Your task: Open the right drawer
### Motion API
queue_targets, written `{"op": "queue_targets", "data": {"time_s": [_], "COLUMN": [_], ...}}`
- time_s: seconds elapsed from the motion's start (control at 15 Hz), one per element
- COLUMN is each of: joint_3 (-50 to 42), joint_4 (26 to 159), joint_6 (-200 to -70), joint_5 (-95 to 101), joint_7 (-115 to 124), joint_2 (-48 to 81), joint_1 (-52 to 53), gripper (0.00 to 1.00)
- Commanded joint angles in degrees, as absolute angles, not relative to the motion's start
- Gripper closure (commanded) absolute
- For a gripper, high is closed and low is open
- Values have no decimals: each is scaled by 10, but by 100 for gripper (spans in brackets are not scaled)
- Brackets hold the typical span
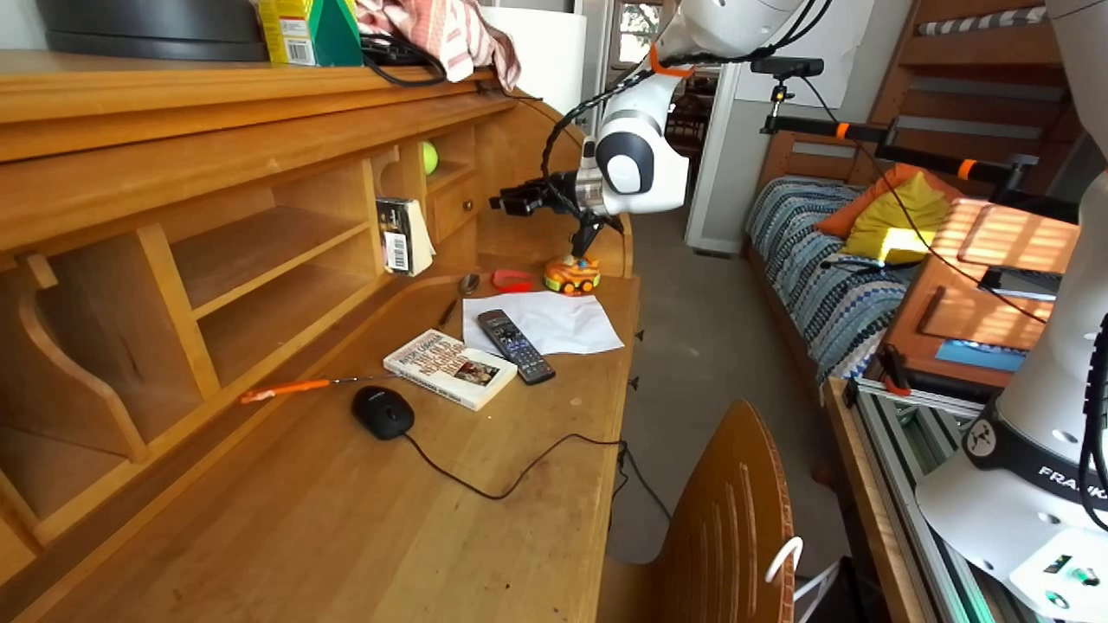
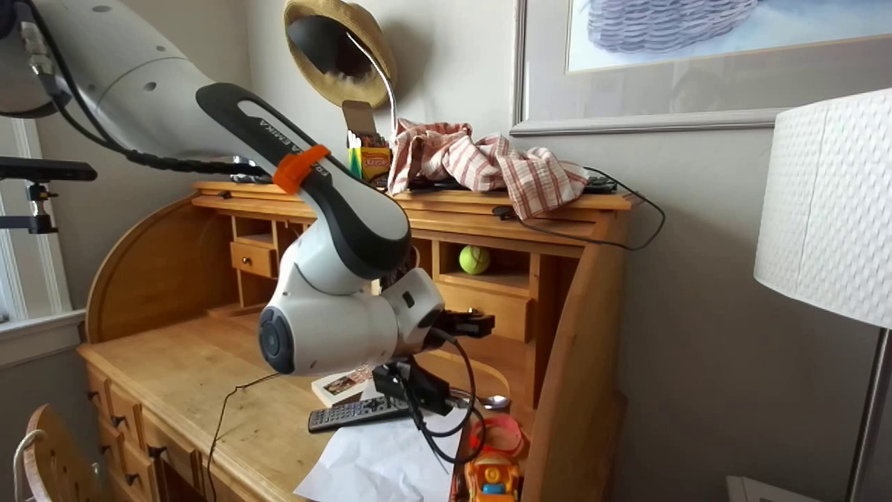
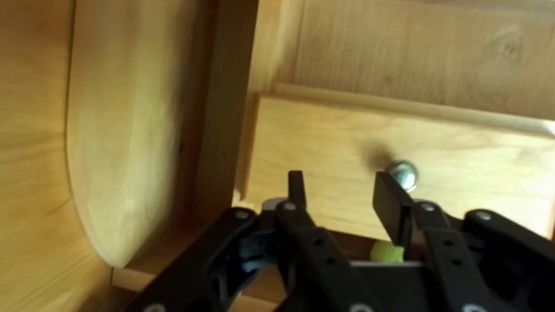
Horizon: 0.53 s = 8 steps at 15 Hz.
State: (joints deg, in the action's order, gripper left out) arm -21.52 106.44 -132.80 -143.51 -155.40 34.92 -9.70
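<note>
The right drawer (image 1: 450, 210) is a pale wooden front in the back of the desk, and it looks closed. It also shows in an exterior view (image 2: 514, 317), partly behind the gripper, and in the wrist view (image 3: 321, 134). Its round metal knob (image 3: 404, 174) is near the middle of the front; it also shows in an exterior view (image 1: 468, 206). My gripper (image 3: 338, 180) is open with nothing between its fingers. It points at the drawer front. In the wrist view the knob is just outside the right-hand finger, not between the fingers. The gripper also shows in both exterior views (image 1: 505, 204) (image 2: 488, 325).
A tennis ball (image 2: 474, 259) sits in the cubby above the drawer. The desk's curved side panel (image 2: 582, 348) stands close beside it. A book (image 1: 417, 238) stands left of the drawer. Below are an orange toy car (image 1: 572, 275), paper (image 1: 563, 324) and a remote (image 1: 516, 346).
</note>
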Motion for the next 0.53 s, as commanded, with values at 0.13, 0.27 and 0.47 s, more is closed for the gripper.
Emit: {"op": "queue_targets", "data": {"time_s": [0.13,0.27,0.47], "joint_3": [-217,-233,-228], "joint_4": [1053,1058,1063], "joint_6": [-1316,-1311,-1301], "joint_5": [-1446,-1449,-1449], "joint_7": [-1584,-1579,-1579], "joint_2": [343,348,356], "joint_1": [-114,-95,-89], "gripper": [6,0,0]}}
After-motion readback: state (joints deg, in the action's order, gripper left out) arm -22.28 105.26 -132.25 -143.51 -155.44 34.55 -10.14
